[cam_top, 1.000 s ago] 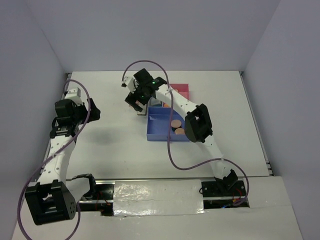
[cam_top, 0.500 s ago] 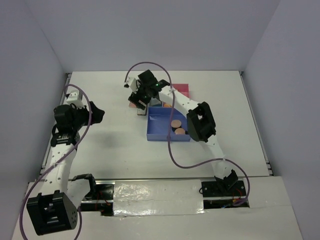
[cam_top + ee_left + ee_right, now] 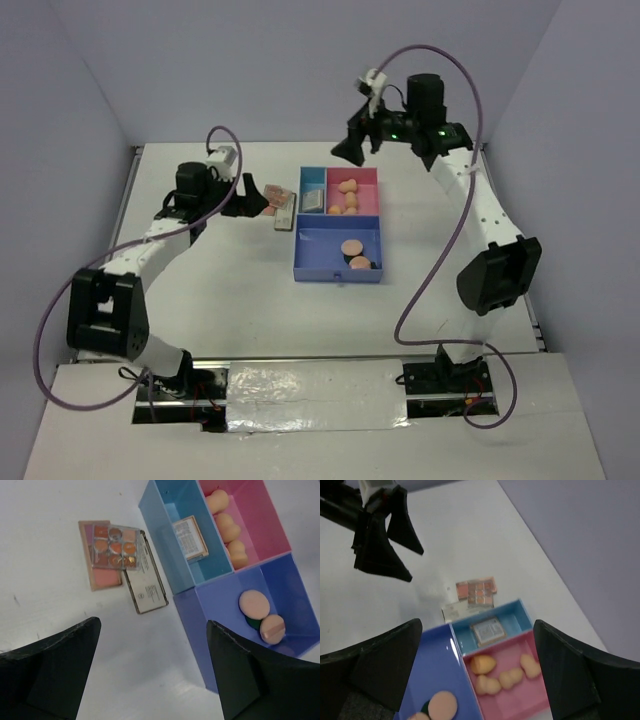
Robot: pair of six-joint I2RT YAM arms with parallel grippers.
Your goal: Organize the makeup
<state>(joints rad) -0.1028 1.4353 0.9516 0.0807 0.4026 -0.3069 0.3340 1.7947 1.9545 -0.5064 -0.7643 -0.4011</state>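
Left pincer [image 3: 152, 630] and right pincer [image 3: 477, 625] both agape, empty; stacked palettes [image 3: 112, 550] just beside tray [image 3: 150, 510] could slide apart if pinched unevenly

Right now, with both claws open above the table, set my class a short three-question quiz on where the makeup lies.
1. True or false: the pink compartment is empty.
2. How many peach puffs lie in the large blue compartment?
3. The loose palettes lie: A) in the pink compartment; B) on the table beside the tray; C) in the large blue compartment.

Key
1. False: it holds four sponges.
2. Two.
3. B.
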